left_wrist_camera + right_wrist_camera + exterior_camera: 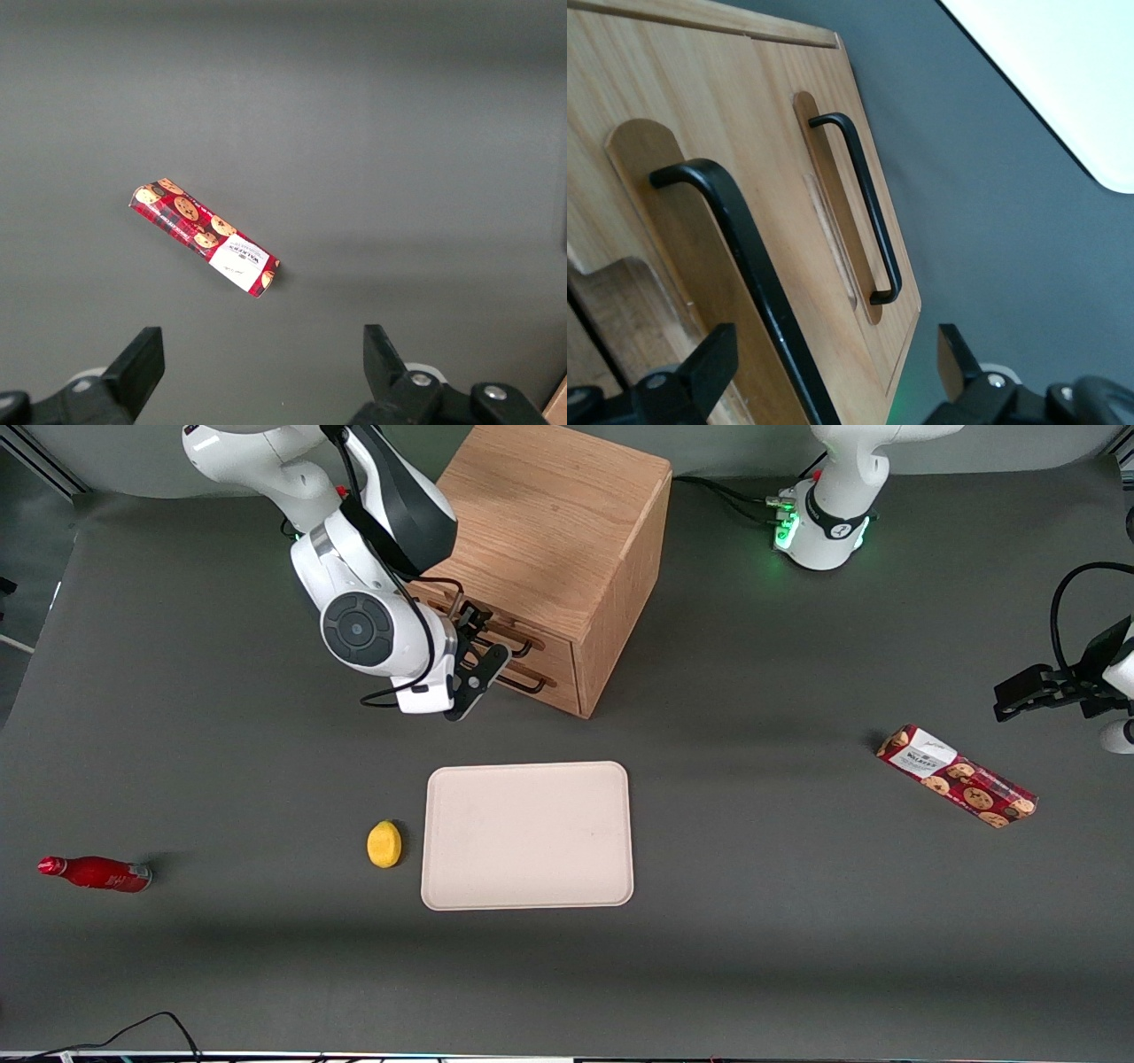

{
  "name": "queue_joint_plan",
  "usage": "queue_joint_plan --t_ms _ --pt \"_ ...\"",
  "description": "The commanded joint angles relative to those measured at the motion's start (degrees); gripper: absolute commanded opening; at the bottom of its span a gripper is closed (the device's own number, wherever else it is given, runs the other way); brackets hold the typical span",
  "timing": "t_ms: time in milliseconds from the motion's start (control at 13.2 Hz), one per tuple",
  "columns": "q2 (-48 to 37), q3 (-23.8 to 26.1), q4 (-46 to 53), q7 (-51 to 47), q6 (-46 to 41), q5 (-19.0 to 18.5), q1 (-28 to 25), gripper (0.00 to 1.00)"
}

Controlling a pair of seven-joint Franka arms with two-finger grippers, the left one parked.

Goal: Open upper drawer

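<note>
The oak cabinet (549, 522) stands at the back of the table, its front turned toward the working arm. The upper drawer (673, 221) looks shut, and its black bar handle (744, 257) runs between my gripper's fingers (713, 359). My gripper (833, 354) is open and straddles that bar, one finger on each side, not closed on it. In the front view the gripper (478, 660) sits right against the drawer fronts and covers most of the upper handle (523, 646). The lower drawer's handle (864, 208) is beneath it, close to the table.
A cream tray (527, 837) lies flat nearer the front camera than the cabinet, with a yellow lemon (384, 843) beside it. A red bottle (96, 873) lies toward the working arm's end. A cookie box (957, 777) lies toward the parked arm's end.
</note>
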State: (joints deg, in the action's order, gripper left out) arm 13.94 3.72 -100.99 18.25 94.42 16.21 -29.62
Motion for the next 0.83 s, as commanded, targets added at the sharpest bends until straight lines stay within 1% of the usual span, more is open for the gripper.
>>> queue_joint_plan --t_ms 0,758 --pt "-0.5 0.5 -1.14 1.61 1.29 1.11 -0.09 1.0" --pt "0.21 0.33 -2.02 1.61 3.23 0.93 0.35 1.0"
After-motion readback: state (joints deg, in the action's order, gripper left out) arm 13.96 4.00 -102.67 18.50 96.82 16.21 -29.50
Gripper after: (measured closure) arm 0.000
